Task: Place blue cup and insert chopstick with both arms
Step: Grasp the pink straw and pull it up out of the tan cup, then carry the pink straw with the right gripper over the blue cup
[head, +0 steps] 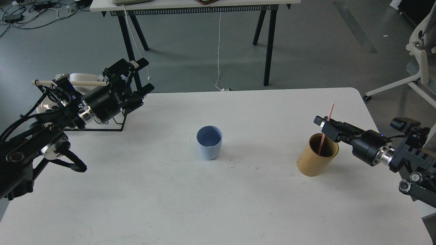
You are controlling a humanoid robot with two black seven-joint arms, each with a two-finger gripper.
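Cup (209, 147): upright, mid-desk, empty.
Right gripper (326, 125): jaws clenched on chopstick (326, 127) (tip inside holder (317, 155)).
Left gripper (144, 76): jaws released.
Risk: a skewed lift may tip holder.

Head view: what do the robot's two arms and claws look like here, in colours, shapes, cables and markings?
Both arms are black, built of chunky jointed segments. The left claw and right claw are black two-finger units on round black bodies, each behind a silver wrist ring. Pale lettering shows on the left body, too small to read. Black cables loop along the left arm.

Left gripper (138, 79) open, raised — right gripper (323, 124) clamped, arm low.
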